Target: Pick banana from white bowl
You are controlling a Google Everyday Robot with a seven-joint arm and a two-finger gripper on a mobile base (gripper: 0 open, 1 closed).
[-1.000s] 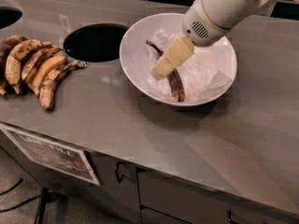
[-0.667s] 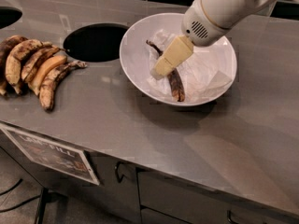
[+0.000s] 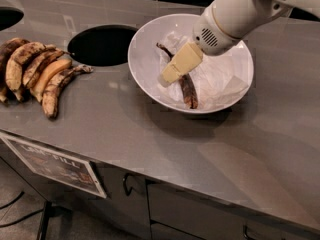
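Observation:
The thin black-brown banana [image 3: 189,91] lies in the wide white bowl [image 3: 141,47], on crumpled white paper [image 3: 221,78]. Its pointed stem points to the back left. My gripper [image 3: 170,76] reaches down into the bowl from the upper right. Its cream tip sits right over the banana's middle and hides that part. It is open and does not grip the banana. The white arm housing [image 3: 235,14] hangs over the bowl's far rim.
A bunch of plump yellow-brown spotted bananas [image 3: 37,74] lies on the grey counter at the left. A round hole [image 3: 102,45] opens in the counter just left of the bowl, and another [image 3: 7,18] at the far left. The counter's front edge runs below, above the cabinet doors.

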